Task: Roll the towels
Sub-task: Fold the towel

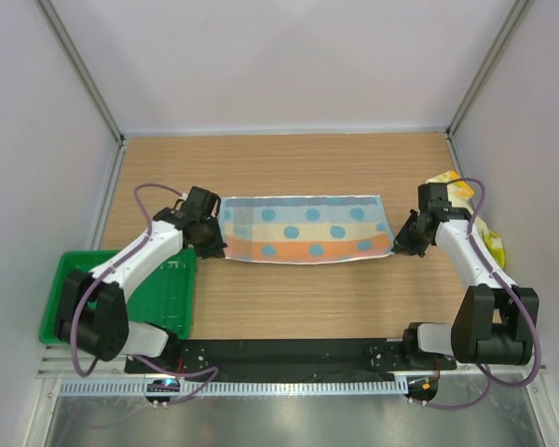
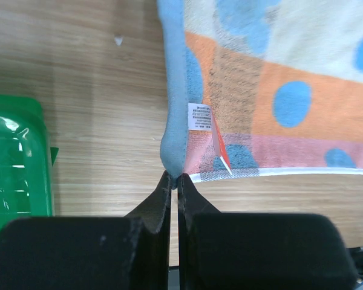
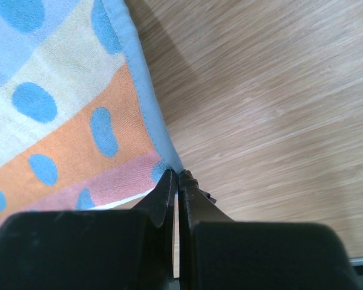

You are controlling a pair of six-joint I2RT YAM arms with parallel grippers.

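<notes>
Left jaws pinched the dotted towel (image 1: pixel 305 229) at its 9 o'clock corner, right jaws the 3 o'clock corner.

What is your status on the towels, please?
Left gripper, right gripper shut on blue towel corners. Towel spread flat. Yellow towel waiting, far right.

Left fingers (image 2: pixel 154 205) and right fingers (image 3: pixel 162 199) are pinched shut.
</notes>
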